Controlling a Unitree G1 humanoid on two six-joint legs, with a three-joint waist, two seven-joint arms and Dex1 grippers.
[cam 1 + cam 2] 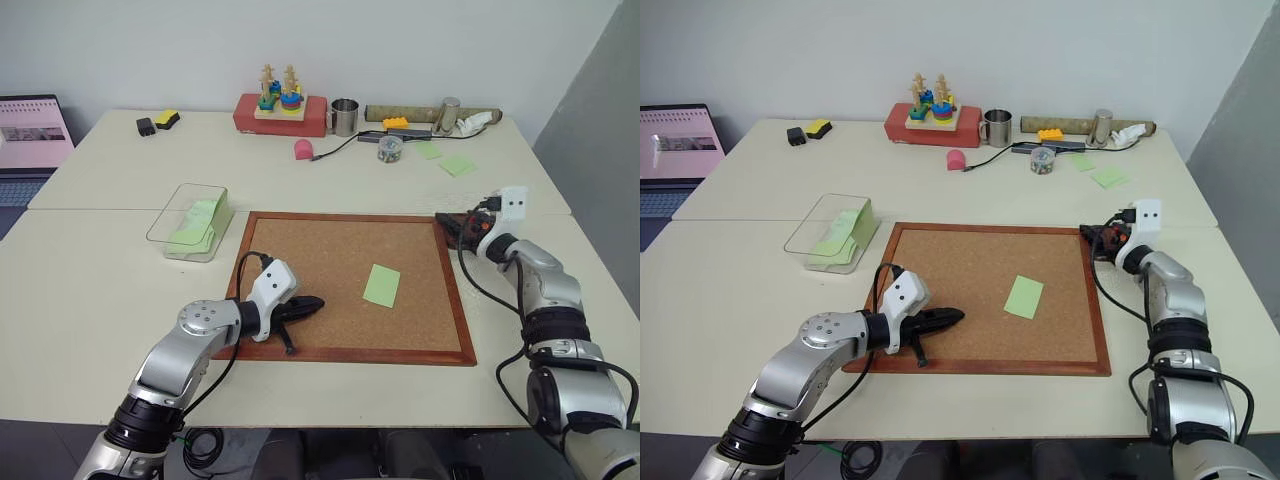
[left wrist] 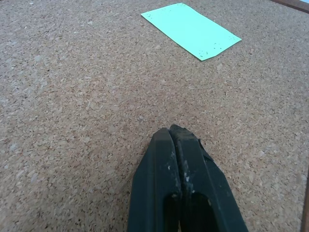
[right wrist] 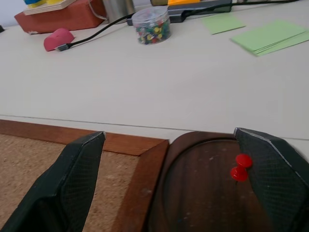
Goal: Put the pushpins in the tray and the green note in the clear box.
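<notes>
I see red pushpins [image 3: 240, 167] in the tray [image 3: 203, 193], my right gripper [image 3: 181, 183] wide open, empty above it. The green note [image 1: 381, 285] lies on the corkboard [image 1: 300, 250], not yet boxed; left gripper [image 2: 179, 140] shut, empty.

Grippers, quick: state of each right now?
Left gripper: shut, holding nothing, over the corkboard.
Right gripper: open, empty, above the tray holding a red pushpin.

A robotics lab bench: pale tables [image 1: 120, 300] pushed together against a bare wall, with a laptop [image 1: 32, 135] at ten o'clock and a wooden stacking toy [image 1: 280, 95] at twelve.
</notes>
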